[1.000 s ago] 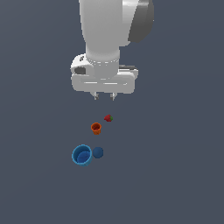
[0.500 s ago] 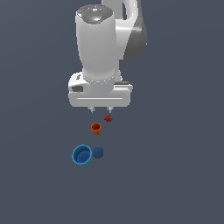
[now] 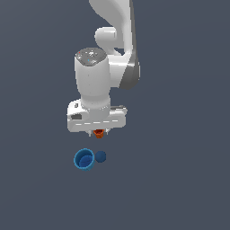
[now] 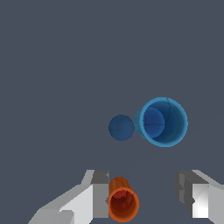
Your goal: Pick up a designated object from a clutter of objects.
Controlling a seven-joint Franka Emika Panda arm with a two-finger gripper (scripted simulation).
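Observation:
The bright blue cup [image 3: 84,159] stands upright on the grey floor, mouth up, with the dark blue ball [image 3: 100,156] right beside it. In the wrist view the blue cup [image 4: 162,121] and the ball [image 4: 121,127] lie ahead of the fingers. My gripper [image 3: 97,130] hangs above the small orange cup [image 3: 99,133], short of the blue cup. It is open and empty. In the wrist view the gripper [image 4: 143,192] has its fingers [image 4: 99,192] wide apart, and the orange cup [image 4: 123,202] shows close to one finger. The red strawberry piece is hidden behind the hand.
A plain dark grey floor [image 3: 179,179] lies all around the small objects. The white arm [image 3: 112,67] rises above the hand in the exterior view.
The hand has come down in the exterior view and slightly to that view's left. It now covers the strawberry piece and part of the orange cup. The objects have not moved.

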